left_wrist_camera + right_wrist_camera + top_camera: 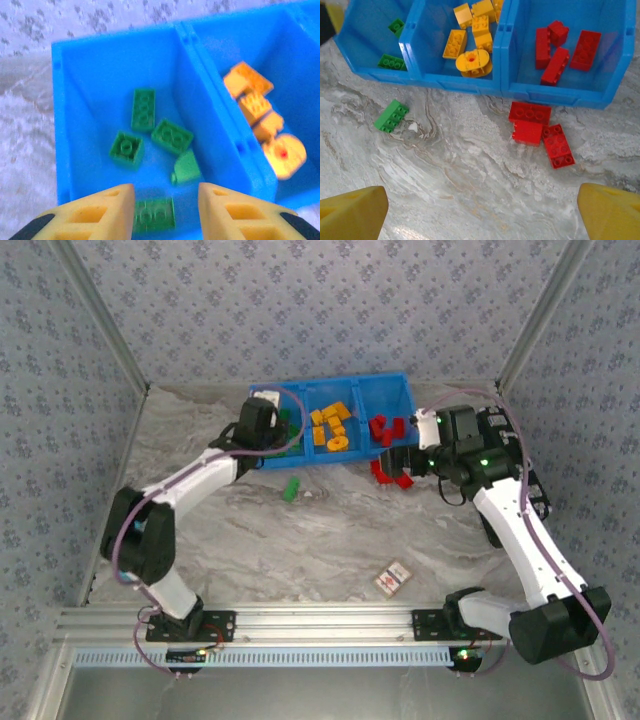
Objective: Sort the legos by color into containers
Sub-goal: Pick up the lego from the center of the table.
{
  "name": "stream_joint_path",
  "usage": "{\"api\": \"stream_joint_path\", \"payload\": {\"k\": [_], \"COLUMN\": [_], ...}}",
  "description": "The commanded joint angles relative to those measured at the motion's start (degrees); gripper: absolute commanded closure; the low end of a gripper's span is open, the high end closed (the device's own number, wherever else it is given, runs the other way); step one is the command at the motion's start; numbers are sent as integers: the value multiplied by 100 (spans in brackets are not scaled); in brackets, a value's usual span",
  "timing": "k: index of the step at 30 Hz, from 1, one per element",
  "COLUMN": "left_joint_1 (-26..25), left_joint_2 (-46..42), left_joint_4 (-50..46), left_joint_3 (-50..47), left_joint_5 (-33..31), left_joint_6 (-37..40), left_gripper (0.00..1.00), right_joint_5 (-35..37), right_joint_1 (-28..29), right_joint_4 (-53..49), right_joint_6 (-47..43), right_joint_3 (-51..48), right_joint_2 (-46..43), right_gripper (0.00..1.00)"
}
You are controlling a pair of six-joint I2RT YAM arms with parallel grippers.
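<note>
Closest to me runs the aluminium rail [320, 620] with both arm bases bolted to it. Off to the left, the left gripper [166, 192] hangs over the first compartment of the blue bin [460, 82]. Its pincer is narrow, the fingers a little apart with nothing between them. Five green bricks [171, 136] lie on that compartment's floor below it.

Out on the marbled table [445, 160], one loose green brick [391, 115] lies near the bin's front wall, not touching it. The middle compartment holds the orange-yellow bricks [456, 42], the ring-shaped one [472, 62] among them. The right compartment holds four red bricks [555, 65].

Just before that wall, three stray red bricks [529, 132] lie huddled and touching. The right gripper [481, 192] hovers over bare table near them, pincer wide and empty. A small card [393, 578] lies toward the near right.

These bricks look light, hard and rigid, with glossy sides that might slip. I'd pinch one low across its two long flat sides, not over the studs. The askew outer red brick [558, 146] has the freest flanks.
</note>
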Motion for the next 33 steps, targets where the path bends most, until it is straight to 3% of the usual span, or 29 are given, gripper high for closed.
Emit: {"api": "stream_joint_path", "payload": {"k": [1,8,13,24,33], "left_joint_1": [-167,-632,-714,-948,-974], "left_joint_2": [-605,-1707,-1923,-1210,-732], "left_joint_4": [-517,-927,-1123,-622,-608], "left_joint_3": [-666,-1521,-1793,-1926,-1775], "left_joint_5": [141,482,580,517,540], "left_joint_6": [-43,209,59,-298,-157], "left_gripper": [62,61,57,50,45], "right_joint_5": [-172,-277,-234,-163,-286], "right_joint_1": [57,91,141,275,478], "right_joint_4": [326,458,457,310,424], "right_joint_6": [12,43,92,97,130], "right_joint_3": [-184,-162,-199,-227,-403], "right_joint_2": [58,125,81,-7,-69], "right_gripper": [1,1,1,1,2]}}
